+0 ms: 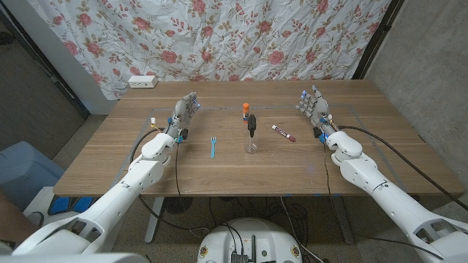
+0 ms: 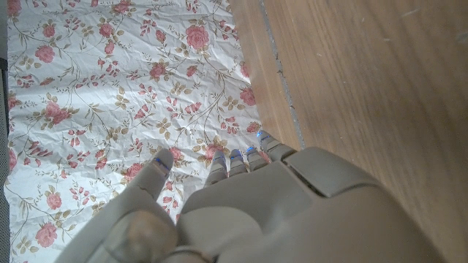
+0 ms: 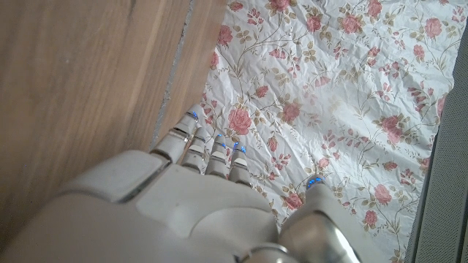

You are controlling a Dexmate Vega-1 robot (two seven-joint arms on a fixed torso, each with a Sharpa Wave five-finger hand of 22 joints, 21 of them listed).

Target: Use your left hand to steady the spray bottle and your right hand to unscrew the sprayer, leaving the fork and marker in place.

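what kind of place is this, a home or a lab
Probably a makeshift lab or test room, not a home: a floral sheet hung as a backdrop, bare concrete wall, and a plain wooden table with cabled robot arms.

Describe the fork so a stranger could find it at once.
On the wooden table, look between the left hand and the clear spray bottle standing at the middle. The fork lies flat there, left of the bottle. It is the only blue thing on the table; the marker, dark red, lies on the bottle's other side.
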